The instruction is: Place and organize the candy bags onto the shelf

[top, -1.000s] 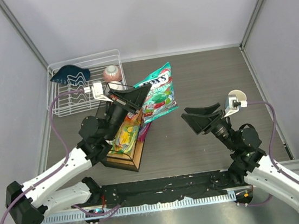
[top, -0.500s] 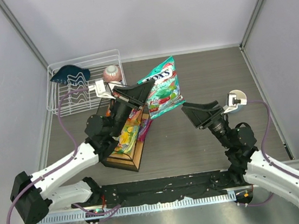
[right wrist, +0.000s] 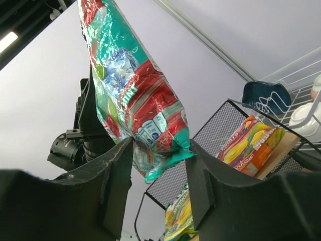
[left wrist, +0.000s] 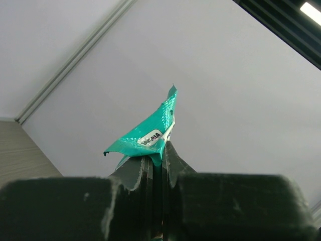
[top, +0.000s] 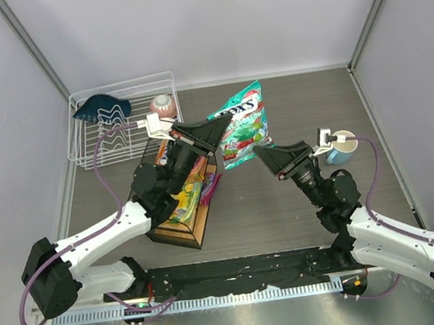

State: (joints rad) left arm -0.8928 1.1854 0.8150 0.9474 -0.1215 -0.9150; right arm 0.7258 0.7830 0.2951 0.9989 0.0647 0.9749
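Observation:
My left gripper (top: 214, 129) is shut on the top corner of the teal candy bag (top: 244, 126), which hangs in the air right of the shelf (top: 180, 234). In the left wrist view only that pinched corner (left wrist: 153, 133) shows above the closed jaws (left wrist: 159, 156). My right gripper (top: 264, 155) is at the bag's lower end (right wrist: 150, 125). Its jaws (right wrist: 159, 165) stand apart, one on each side of the bottom edge, fingertips (right wrist: 123, 155) about touching it. A yellow-green bag (top: 185, 200), an orange-red bag (right wrist: 251, 141) and a purple one (top: 212, 185) lie on the shelf.
A white wire dish rack (top: 123, 138) stands at the back left with a dark blue item (top: 101, 107) and a pinkish bowl (top: 162, 104) in it. A light blue cup (top: 342, 149) sits right of my right gripper. The shelf's black mesh side (right wrist: 220, 133) lies behind the hanging bag.
The left gripper has carried the teal bag up and to the right. The right arm has swung left to the bag's lower end and its jaws have narrowed round it.

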